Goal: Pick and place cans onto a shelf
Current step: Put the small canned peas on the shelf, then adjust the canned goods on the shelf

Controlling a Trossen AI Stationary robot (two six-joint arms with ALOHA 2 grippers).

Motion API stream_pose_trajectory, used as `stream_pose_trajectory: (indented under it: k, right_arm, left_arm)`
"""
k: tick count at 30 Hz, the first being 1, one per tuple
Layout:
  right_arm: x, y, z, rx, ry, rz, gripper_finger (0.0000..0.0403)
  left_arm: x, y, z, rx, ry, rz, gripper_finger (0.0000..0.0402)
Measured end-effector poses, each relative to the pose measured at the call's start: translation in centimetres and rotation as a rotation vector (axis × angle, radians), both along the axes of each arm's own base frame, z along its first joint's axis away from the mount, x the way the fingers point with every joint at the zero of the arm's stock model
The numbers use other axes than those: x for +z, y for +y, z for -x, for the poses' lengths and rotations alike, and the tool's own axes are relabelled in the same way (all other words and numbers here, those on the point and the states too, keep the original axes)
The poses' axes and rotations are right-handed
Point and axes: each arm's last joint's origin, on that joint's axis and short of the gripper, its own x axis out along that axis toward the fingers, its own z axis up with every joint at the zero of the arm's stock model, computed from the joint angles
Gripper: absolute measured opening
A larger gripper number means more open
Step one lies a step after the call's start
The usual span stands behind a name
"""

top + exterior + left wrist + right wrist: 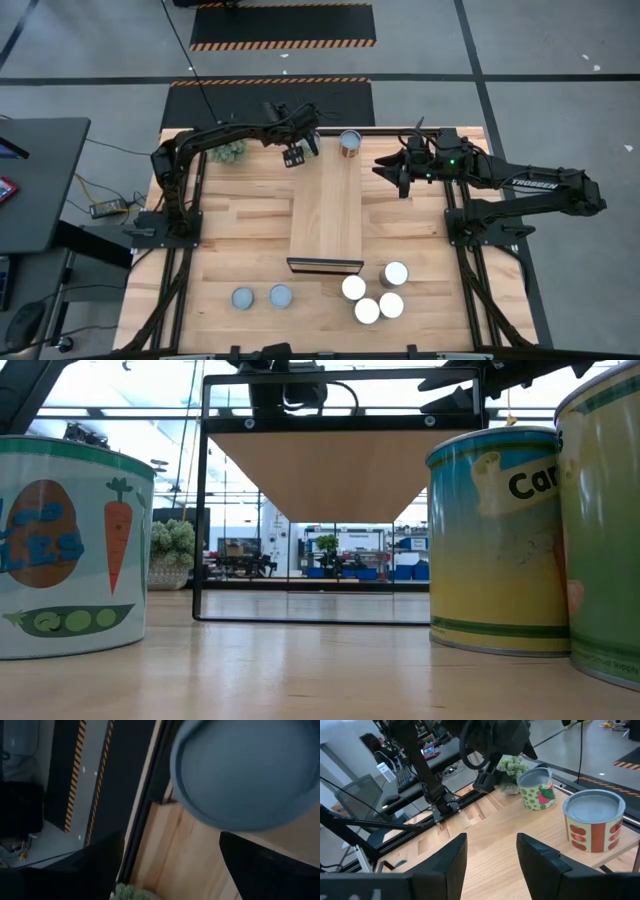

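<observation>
– Fingers (100, 867) of the left gripper (297, 153): how do they stand?

– Spread wide, with nothing between them. They hang over the strawberry can (245, 770), whose top is blue-grey, and do not touch it.

– Where is that can?

– At the 12 o'clock end of the shelf (325, 215), toward its 9 o'clock side. From above the gripper hides it, so whether it sits fully on the plank cannot be told.

– Is another can up there?

– Yes. The red-labelled can (350, 141) stands upright at the same end, at 3 o'clock of the strawberry can and apart from it.

– And the right gripper (393, 172)?

– It waits over the table (230, 240), off the shelf's 3 o'clock side, at about 4 o'clock from the red-labelled can. Its fingers (447, 862) are about half open, with a clear gap between them, and grip nothing.

– What crowds the left gripper?

– A green plant (232, 150) sits at its 9 o'clock, just beyond the strawberry can. The left arm reaches in from that same side. A dark frame rail (385, 129) runs along the table's 12 o'clock edge, close behind both cans.

– The other cans?

– They stand on the tabletop by the shelf's 6 o'clock end. Four white-topped cans (354, 288) cluster at 5 o'clock of its dark front edge. Two blue-grey-topped cans (280, 295) stand side by side at 7 o'clock. In the low view these cans loom at both sides, and the shelf's underside shows between them.
</observation>
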Motion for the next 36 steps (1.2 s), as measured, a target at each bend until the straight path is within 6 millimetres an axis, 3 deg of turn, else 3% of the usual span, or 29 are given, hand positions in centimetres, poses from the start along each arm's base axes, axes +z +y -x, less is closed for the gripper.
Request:
stream_pose_trajectory:
  k: [10,14,26,36]
  right_arm:
    - [0.2,0.0,0.0,-0.004,-0.018,0.007,0.0179]
    - [-0.4,-0.3,-0.1,-0.059,0.05,0.04,0.0179]
    - [-4.5,-4.9,-2.3,-0.24,0.351,0.119,0.0179]
    - [-6.2,-8.0,-3.6,-0.271,0.408,0.216,0.0179]
  left_arm:
    - [0.4,-0.4,-1.2,-0.006,-0.11,-0.036,0.032]
    - [0.5,-0.4,-1.4,-0.008,-0.126,-0.042,0.032]
    - [0.3,-0.6,-1.0,0.001,-0.089,-0.021,0.032]
    - [0.3,-0.4,-1.0,0.004,-0.094,-0.024,0.032]
